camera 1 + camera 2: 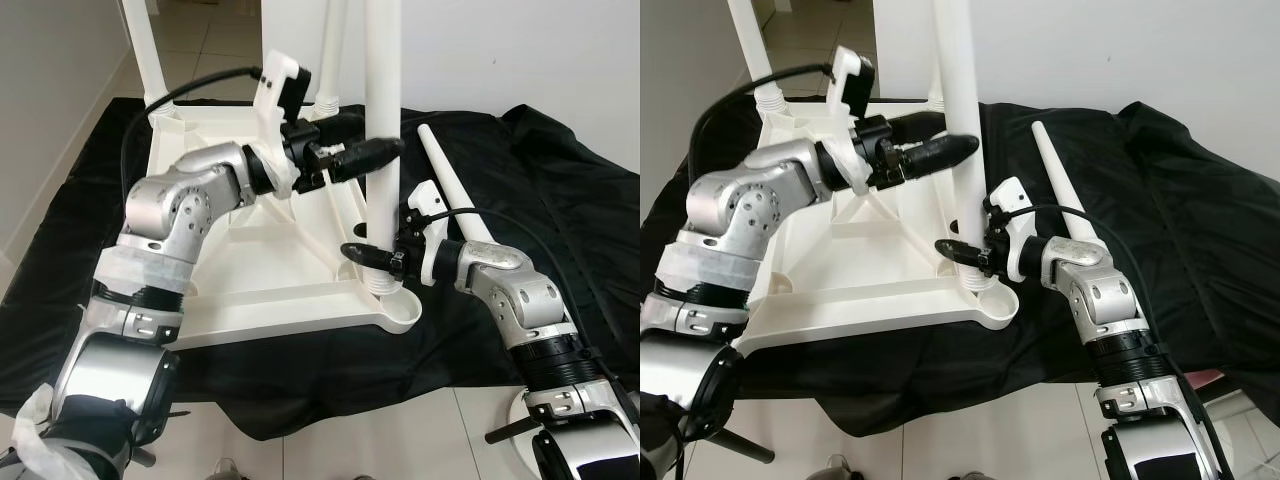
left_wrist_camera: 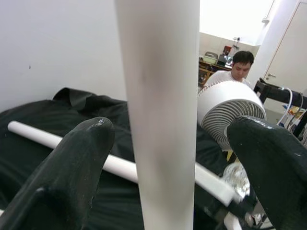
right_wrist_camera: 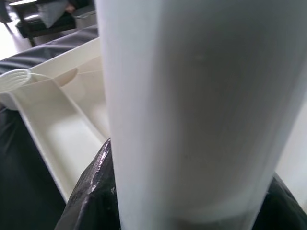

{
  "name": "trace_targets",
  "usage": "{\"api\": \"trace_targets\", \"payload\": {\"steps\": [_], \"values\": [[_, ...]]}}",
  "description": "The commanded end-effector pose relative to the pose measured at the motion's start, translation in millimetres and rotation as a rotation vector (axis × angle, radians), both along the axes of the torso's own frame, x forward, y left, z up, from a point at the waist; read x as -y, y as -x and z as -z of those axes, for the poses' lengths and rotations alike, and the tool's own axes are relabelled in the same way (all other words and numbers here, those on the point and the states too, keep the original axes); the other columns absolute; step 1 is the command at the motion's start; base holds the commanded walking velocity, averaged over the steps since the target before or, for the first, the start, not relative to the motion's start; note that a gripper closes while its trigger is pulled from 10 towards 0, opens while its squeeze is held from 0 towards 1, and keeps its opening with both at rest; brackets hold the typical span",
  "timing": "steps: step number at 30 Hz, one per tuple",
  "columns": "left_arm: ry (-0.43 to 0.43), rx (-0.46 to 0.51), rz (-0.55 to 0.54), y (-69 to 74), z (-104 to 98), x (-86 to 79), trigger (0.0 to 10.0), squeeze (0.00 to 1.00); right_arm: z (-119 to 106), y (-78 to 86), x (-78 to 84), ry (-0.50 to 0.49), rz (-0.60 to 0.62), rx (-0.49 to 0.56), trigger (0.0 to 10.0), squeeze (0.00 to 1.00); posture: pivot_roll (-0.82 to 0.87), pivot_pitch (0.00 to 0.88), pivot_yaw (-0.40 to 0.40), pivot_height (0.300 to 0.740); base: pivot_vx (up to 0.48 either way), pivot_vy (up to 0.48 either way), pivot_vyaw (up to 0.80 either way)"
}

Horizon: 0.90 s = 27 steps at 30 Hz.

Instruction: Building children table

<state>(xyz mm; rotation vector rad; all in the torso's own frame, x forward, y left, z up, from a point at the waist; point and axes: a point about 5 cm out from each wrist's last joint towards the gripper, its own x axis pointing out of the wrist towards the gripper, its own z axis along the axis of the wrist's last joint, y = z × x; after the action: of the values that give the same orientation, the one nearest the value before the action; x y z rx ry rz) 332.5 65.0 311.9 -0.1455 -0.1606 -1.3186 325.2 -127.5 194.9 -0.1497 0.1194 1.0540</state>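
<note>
Table leg (image 1: 383, 120): upright in tabletop (image 1: 250, 270) corner socket. Right pincer (image 1: 372, 256) apparently clamps its base; left pincer (image 1: 385, 150), open, straddles it higher.

A big black cloth (image 1: 560, 200) is lying on the pale tiled floor (image 1: 400, 440). A white wall (image 1: 520, 50) is standing behind it.

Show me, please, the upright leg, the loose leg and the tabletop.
upright leg (image 1: 384, 150), left eye view, mid shaft.
loose leg (image 1: 452, 190), left eye view, mid shaft.
tabletop (image 1: 260, 290), left eye view, ribbed underside.
</note>
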Motion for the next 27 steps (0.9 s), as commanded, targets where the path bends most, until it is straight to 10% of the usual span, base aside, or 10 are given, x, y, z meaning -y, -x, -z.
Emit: {"api": "trace_targets", "payload": {"steps": [1, 23, 24, 25, 26, 27], "values": [[0.014, -0.016, 0.024, -0.1, -4.4, 2.4, 10.0, 0.00, -0.4, 1.3, -1.3, 0.000, -0.024, -0.007, 10.0, 0.00, 0.02, 0.029, -0.100, 0.740, 0.000, 0.000, 0.00], [-0.006, -0.057, 0.175, 8.8, -17.3, 7.4, 9.4, 0.00, 1.5, 2.2, -4.6, 0.013, -0.105, -0.032, 10.0, 0.00, 0.04, 0.035, -0.096, 0.740, 0.000, 0.000, 0.00], [-0.001, -0.059, 0.176, 8.5, -18.1, 7.9, 4.4, 0.00, 1.4, 2.1, -4.7, 0.014, -0.106, -0.032, 10.0, 0.00, 0.04, 0.035, -0.096, 0.740, 0.000, 0.000, 0.00], [-0.001, -0.059, 0.176, 8.5, -18.1, 7.9, 4.4, 0.00, 1.4, 2.1, -4.7, 0.014, -0.106, -0.032, 10.0, 0.00, 0.04, 0.035, -0.096, 0.740, 0.000, 0.000, 0.00], [0.006, -0.060, 0.170, 7.1, -20.4, 8.3, 0.0, 0.00, 1.3, 1.8, -4.8, 0.018, -0.109, -0.033, 10.0, 0.00, 0.03, 0.039, -0.096, 0.740, 0.000, 0.000, 0.00], [0.006, -0.060, 0.170, 7.1, -20.4, 8.3, 0.0, 0.00, 1.3, 1.8, -4.8, 0.018, -0.109, -0.033, 10.0, 0.00, 0.03, 0.039, -0.096, 0.740, 0.000, 0.000, 0.00]]}}
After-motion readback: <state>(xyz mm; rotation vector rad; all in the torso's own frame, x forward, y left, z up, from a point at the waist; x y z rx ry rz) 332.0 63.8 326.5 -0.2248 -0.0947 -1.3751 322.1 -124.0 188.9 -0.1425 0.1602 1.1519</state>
